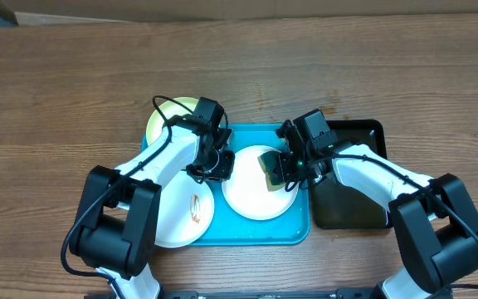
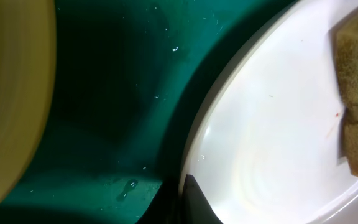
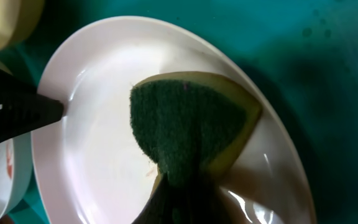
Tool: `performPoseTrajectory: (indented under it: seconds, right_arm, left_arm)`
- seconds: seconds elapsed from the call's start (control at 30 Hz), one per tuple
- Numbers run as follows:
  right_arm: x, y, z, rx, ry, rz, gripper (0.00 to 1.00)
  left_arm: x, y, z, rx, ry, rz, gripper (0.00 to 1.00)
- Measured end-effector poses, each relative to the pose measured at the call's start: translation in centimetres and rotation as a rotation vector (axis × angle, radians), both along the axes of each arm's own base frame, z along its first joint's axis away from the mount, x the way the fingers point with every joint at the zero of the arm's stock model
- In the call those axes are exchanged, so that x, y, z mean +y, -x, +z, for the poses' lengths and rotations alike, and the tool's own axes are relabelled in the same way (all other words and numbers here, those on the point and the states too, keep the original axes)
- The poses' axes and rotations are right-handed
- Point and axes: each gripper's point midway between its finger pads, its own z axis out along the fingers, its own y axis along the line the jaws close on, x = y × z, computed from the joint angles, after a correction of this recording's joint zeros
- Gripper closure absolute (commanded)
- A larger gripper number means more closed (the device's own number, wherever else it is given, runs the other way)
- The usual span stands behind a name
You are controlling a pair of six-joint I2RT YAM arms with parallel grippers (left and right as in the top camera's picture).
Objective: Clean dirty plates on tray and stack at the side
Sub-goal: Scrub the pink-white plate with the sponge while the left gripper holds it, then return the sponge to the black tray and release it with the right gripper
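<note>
Middle white plate (image 1: 260, 189) lies flat in the tray (image 1: 247, 233), roughly centred and a little right. It is round and glossy with a shallow raised rim. Its face looks nearly clean, with one tiny reddish fleck next to the sponge (image 3: 185, 130) in the left wrist view. My right claw (image 1: 284, 171) is closed on the sponge, a yellow body with the dark green scouring side up, which rests on the right part of this plate. My left claw (image 1: 217, 170) is closed, and one dark fingertip sits on the plate's left rim. I cannot tell whether the rim is pinched or only pressed. The smeared white plate (image 1: 185, 224) sits in the tray's front-left corner with a small brown-orange mark near its middle, close beside the middle plate. The green plate (image 1: 166, 124), lime with a paler centre, is at the far-left corner, reaching out past the tray's rim and partly hidden by my left arm and its cable. The tray floor shows a few water drops between the green plate and the middle plate. A black tray (image 1: 338, 209) lies just right of the turquoise one, with my right arm crossing over it. All of it rests on a brown wood-grain surface (image 1: 347, 66).
</note>
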Motion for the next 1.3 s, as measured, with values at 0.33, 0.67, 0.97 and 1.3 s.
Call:
performPoseTrajectory:
  seconds: [0.33,0.67,0.97,1.3]
  right_arm:
    - [1.4,1.6,0.1,0.042,-0.031,0.048,0.96]
    - [3.9,4.7,0.5,0.118,-0.077,0.121,0.97]
    - [2.1,1.1,9.9,0.082,-0.330,0.038,0.96]
    - [-11.4,2.2,12.3,0.076,-0.012,-0.337,0.96]
  left_arm:
    - [0.0,0.0,0.0,0.001,0.000,0.000,0.96]
    - [0.0,0.0,0.0,0.002,0.000,0.000,0.96]
    - [-0.1,0.0,0.0,0.002,0.004,-0.001,0.96]
    - [0.5,1.5,0.4,0.072,-0.023,0.000,0.96]
